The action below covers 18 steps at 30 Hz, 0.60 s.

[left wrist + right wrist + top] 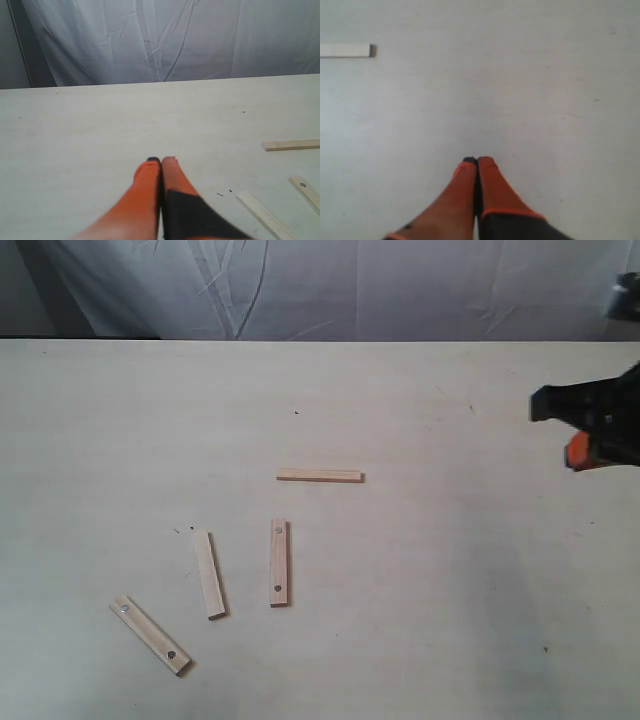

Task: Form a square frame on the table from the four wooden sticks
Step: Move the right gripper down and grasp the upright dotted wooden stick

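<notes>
Several pale wooden sticks lie apart on the beige table (450, 570), forming no square. One stick (320, 476) lies crosswise near the middle. One with dark holes (279, 562) lies lengthwise below it. A plain stick (210, 574) lies to its left, and another holed stick (150, 634) lies slanted at the front left. My right gripper (585, 430) hovers at the right edge, far from the sticks; its orange fingers (492, 185) are pressed together on nothing. My left gripper (161, 161) is shut and empty, out of the exterior view, with sticks (291, 145) off to its side.
A wrinkled white cloth backdrop (330, 285) hangs behind the table's far edge. A few tiny dark specks (296, 412) dot the tabletop. Wide bare tabletop lies between the right gripper and the sticks.
</notes>
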Tool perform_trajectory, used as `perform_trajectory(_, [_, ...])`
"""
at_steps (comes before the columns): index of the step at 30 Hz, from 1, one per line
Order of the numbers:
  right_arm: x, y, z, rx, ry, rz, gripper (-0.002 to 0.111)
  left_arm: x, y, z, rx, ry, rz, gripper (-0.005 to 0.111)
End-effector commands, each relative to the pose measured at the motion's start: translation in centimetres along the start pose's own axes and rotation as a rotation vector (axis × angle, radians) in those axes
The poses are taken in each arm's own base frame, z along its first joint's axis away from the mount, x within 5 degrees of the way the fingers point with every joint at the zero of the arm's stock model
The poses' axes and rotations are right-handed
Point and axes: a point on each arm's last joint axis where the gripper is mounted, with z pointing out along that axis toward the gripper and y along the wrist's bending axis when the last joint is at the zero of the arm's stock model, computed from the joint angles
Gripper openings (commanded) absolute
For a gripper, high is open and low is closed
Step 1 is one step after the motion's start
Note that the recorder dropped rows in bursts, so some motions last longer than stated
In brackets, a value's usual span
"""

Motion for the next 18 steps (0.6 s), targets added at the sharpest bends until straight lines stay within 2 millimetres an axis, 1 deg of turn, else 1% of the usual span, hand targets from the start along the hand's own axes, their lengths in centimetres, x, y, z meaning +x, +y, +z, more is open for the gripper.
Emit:
perform_trajectory(1, [-0.6,4.2,3.6,0.003,0.084,-0.067,0.0,0.1,0.0,0.0,0.007,-0.009,-0.006,0.0])
perform_trajectory(6, [-0.9,9.5,7.4,0.006,0.156,-0.117,0.0,0.1,0.0,0.0,0.007,-0.009,-0.006,0.0])
perform_trajectory(8, [-0.9,12.0,8.8,-0.007,0.172,-0.141,0.0,0.1,0.0,0.0,0.007,-0.009,-0.006,0.0])
perform_trajectory(11, [-0.5,15.7,10.5,-0.022,0.186,-0.196,0.0,0.1,0.0,0.0,0.007,-0.009,-0.006,0.0])
perform_trajectory(12, [-0.3,16.6,11.0,-0.021,0.192,-0.205,0.0,0.1,0.0,0.0,0.007,-0.009,-0.006,0.0])
perform_trajectory(13, [-0.1,17.9,11.7,-0.026,0.201,-0.21,0.002,0.1,0.0,0.0,0.007,-0.009,-0.006,0.0])
perform_trajectory(14, [0.1,18.6,12.1,-0.027,0.208,-0.21,0.004,0.1,0.0,0.0,0.007,-0.009,-0.006,0.0])
perform_trajectory(16, [0.5,20.3,13.1,-0.024,0.227,-0.207,0.011,0.1,0.0,0.0,0.007,-0.009,-0.006,0.0])
perform_trajectory(18, [0.7,21.6,13.7,-0.02,0.239,-0.207,0.019,0.1,0.0,0.0,0.007,-0.009,-0.006,0.0])
